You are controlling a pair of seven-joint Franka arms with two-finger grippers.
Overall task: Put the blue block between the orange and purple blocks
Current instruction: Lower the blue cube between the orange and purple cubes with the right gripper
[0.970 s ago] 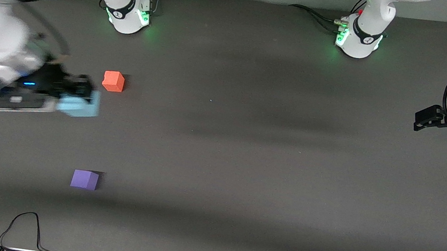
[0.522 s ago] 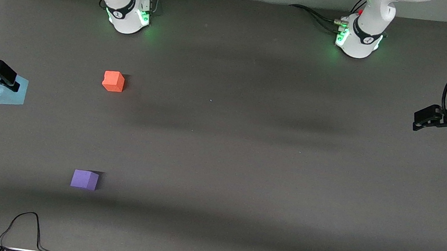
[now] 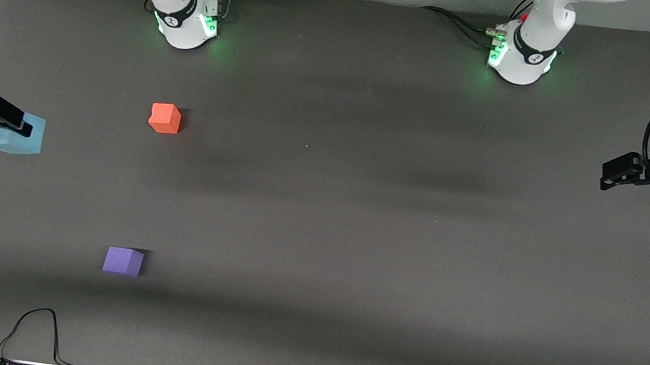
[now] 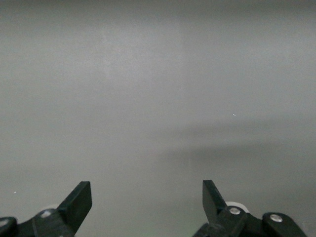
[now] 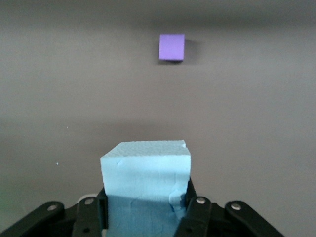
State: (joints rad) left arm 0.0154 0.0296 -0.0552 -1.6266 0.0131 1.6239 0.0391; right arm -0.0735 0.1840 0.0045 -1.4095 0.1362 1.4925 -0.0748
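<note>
My right gripper (image 3: 9,125) is shut on the pale blue block (image 3: 14,136), holding it in the air over the right arm's end of the table. The wrist view shows the blue block (image 5: 146,182) squeezed between the black fingers, with my right gripper (image 5: 146,205) around its lower half. The orange block (image 3: 165,118) rests on the table. The purple block (image 3: 123,261) lies nearer the front camera than the orange one, and the purple block (image 5: 172,47) also shows in the right wrist view. My left gripper (image 3: 614,171) waits open over the left arm's end, and in its own wrist view the left gripper (image 4: 147,197) has nothing between its fingers.
A dark grey mat (image 3: 354,243) covers the table. A black cable (image 3: 32,332) loops at the edge nearest the front camera. Both arm bases (image 3: 186,16) stand along the edge farthest from the camera.
The right arm swung the blue block away from beside the orange block toward the right arm's end of the table, then crept slightly back. The left arm stayed still.
</note>
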